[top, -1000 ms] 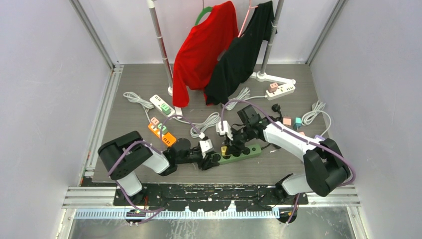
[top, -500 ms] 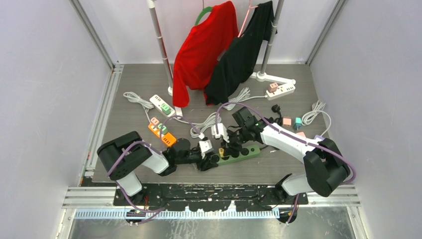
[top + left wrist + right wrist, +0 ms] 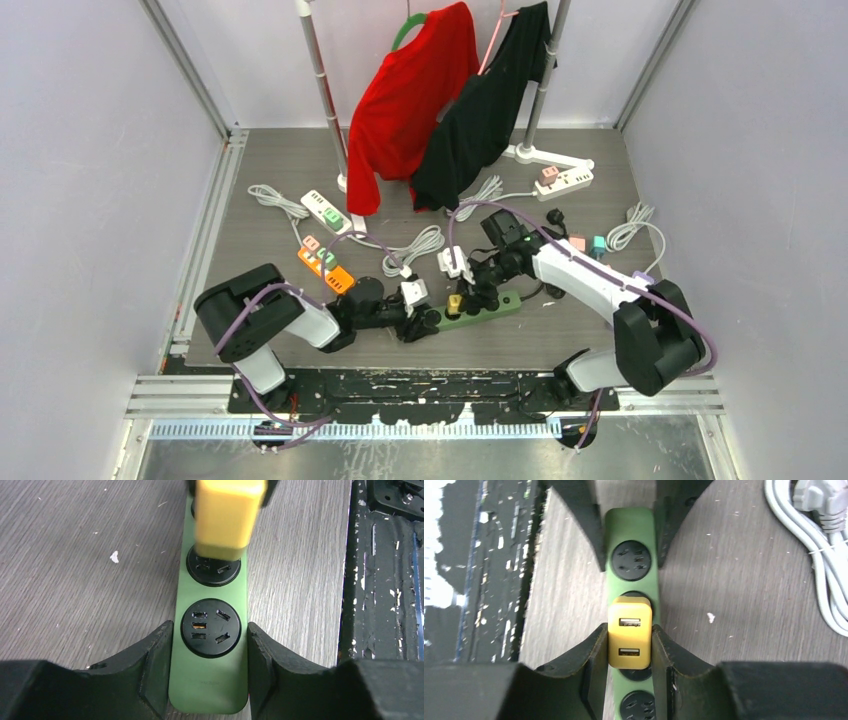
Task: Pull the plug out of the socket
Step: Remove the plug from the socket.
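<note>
Left claw clamps one end of the green power strip on the grey surface. Right claw pinches the yellow USB plug, poised over the second socket. White cable and white adapter lie nearby.

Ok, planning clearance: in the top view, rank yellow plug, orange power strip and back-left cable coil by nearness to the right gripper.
1. yellow plug, gripped by the right gripper.
2. orange power strip, leftward.
3. cable coil, far back-left.
</note>
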Controlling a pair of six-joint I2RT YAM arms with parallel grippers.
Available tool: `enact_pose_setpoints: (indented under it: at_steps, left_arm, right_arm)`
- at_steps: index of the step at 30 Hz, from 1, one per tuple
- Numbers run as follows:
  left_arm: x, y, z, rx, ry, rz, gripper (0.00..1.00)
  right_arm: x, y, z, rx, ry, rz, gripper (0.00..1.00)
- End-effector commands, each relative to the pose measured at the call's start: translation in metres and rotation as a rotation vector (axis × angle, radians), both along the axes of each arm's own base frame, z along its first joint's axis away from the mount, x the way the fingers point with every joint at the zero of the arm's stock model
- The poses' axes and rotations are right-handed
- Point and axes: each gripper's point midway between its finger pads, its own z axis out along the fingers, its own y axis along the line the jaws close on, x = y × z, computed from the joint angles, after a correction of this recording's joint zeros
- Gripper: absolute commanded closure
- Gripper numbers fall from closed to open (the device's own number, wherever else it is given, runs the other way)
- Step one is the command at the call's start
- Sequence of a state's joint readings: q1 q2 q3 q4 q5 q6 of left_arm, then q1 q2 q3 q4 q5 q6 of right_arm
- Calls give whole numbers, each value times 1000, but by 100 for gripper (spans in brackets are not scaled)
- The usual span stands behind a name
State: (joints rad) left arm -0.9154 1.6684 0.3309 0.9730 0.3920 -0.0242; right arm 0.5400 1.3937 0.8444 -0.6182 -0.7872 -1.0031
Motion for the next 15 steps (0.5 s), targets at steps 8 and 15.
enact_pose_setpoints:
  at_steps: [8,15]
  left_arm:
    - [16,31,-25,129,67,167,93]
    - [26,21,29,37,66,214,34]
  right_arm:
    - [-35,13,69,227,162,89,99]
    - [-1,10,110,369,398,-151,99]
